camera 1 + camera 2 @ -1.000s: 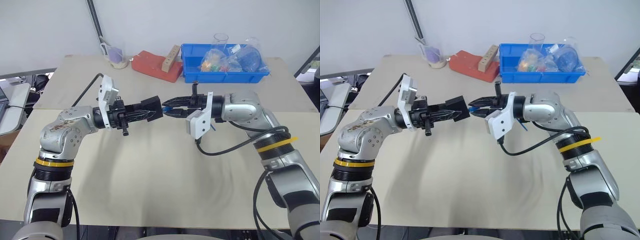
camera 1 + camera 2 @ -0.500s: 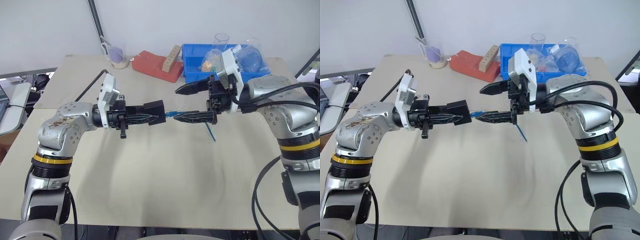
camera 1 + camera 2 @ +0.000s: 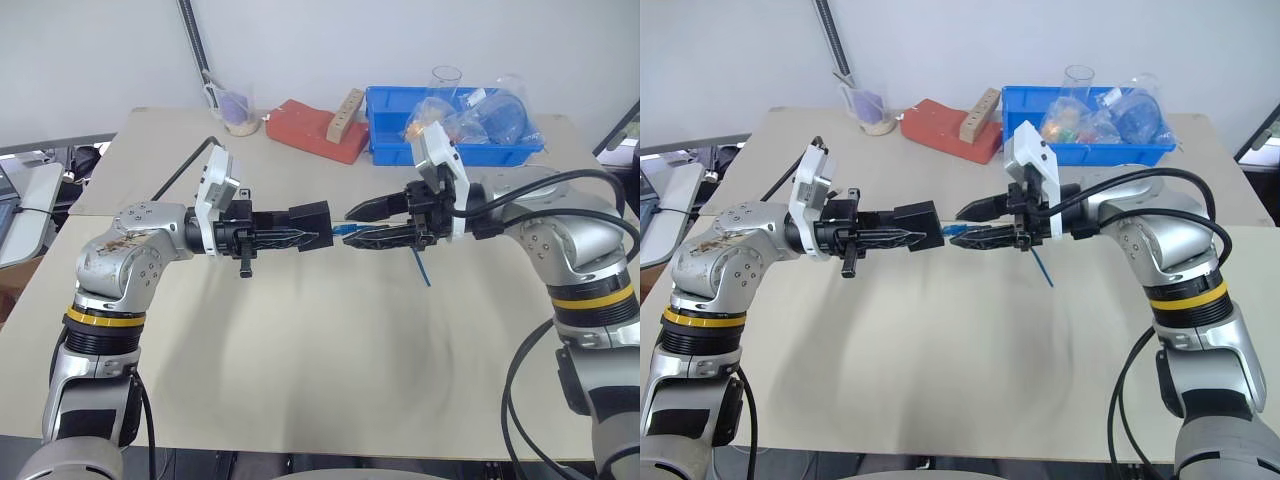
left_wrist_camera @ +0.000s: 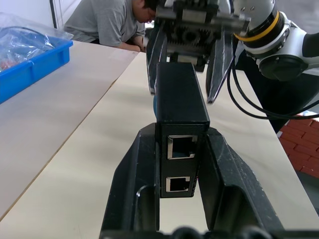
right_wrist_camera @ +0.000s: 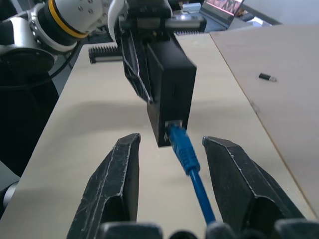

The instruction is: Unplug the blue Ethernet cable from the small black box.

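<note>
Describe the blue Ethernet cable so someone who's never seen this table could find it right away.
Look above the middle of the beige table, where the two grippers meet. The left gripper holds the small black box; the blue Ethernet cable is plugged into its end, between the right gripper's open fingers. It is thin and bright blue, unlike the thick black robot cables.

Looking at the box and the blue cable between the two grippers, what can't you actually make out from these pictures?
- Right wrist view: the plug's latch sits inside the small black box, hidden by the port.
- Same view: the blue Ethernet cable runs out the frame edge; its far end is unseen.
- Head views: the right gripper covers part of the cable.
- Left wrist view: the left gripper hides the box's sides.
</note>
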Robot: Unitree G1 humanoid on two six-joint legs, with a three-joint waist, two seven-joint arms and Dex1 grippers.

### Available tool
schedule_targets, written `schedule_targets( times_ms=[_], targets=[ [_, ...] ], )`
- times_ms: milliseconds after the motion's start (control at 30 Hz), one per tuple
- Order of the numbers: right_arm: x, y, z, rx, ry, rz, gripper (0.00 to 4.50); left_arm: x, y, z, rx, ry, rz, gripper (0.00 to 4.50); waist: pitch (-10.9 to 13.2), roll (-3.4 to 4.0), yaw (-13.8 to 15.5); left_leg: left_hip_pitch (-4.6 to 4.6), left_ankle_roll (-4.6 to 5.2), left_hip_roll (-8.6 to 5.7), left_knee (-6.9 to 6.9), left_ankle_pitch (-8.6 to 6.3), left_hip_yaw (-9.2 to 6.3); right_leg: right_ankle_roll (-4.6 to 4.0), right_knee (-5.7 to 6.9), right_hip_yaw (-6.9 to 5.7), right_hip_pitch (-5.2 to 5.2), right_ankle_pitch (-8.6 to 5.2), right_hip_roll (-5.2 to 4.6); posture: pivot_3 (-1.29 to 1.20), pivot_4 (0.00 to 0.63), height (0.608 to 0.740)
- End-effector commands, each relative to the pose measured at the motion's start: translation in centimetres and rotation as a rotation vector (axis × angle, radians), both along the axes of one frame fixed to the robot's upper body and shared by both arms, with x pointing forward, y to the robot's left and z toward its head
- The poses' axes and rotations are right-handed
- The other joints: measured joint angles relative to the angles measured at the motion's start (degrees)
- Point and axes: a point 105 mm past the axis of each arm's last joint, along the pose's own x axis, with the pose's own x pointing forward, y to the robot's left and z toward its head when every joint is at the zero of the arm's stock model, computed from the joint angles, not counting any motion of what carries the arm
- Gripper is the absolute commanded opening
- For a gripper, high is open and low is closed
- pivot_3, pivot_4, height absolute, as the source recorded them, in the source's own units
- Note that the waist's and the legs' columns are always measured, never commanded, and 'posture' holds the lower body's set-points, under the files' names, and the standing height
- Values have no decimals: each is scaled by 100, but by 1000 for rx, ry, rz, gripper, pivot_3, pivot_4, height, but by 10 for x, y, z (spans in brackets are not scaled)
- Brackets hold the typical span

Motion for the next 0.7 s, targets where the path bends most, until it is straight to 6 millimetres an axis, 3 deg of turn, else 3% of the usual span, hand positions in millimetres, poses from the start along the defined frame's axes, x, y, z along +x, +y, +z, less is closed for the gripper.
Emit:
schedule_targets(
  times_ms=[33, 467, 533, 700],
  targets=[
    [-1, 2, 8, 14, -38, 13, 2273, -7, -5, 14, 2, -71, -39, 545, 0, 0, 0, -2, 0, 0, 0, 0, 0, 0, 1, 0, -3, 0, 2, 0, 150, 740],
    [5, 2, 11, 48, -2, -2, 2273, -7, -5, 17, -5, -70, -41, 545, 0, 0, 9, -36, 2, 1, 12, 1, -1, 0, 23, -1, -42, 0, 1, 0, 150, 740],
    [5, 2, 11, 55, 6, 0, 1858, -7, -6, 17, -5, -70, -43, 545, 0, 0, 8, -36, 2, 1, 12, 2, -1, 0, 24, -1, -42, 0, 2, 0, 150, 740],
    [5, 2, 12, 58, 13, 6, 22, -8, -7, 15, -1, -66, -50, 545, 0, 0, 6, -36, 3, 1, 11, 2, 0, 0, 25, -1, -43, 0, 3, 0, 150, 740]
  ],
)
